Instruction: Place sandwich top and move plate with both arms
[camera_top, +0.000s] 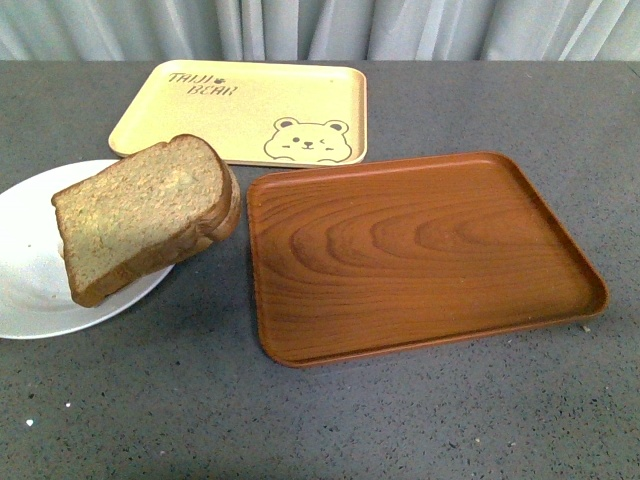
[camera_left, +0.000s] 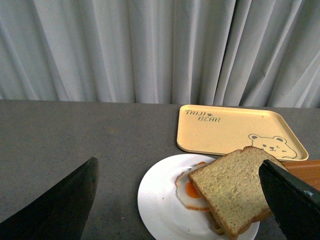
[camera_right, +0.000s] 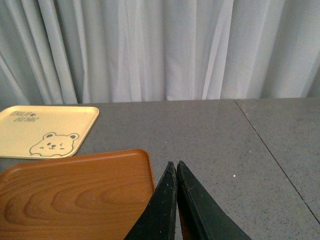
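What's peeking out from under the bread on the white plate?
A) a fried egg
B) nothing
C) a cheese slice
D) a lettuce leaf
A: the left wrist view shows a fried egg with an orange yolk lying on the plate, partly covered by the sandwich top.

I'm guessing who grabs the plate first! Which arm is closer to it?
Left. The left gripper, jaws open, hangs close before the plate. The right gripper, jaws shut, is beside the brown tray, and its camera does not see the plate.
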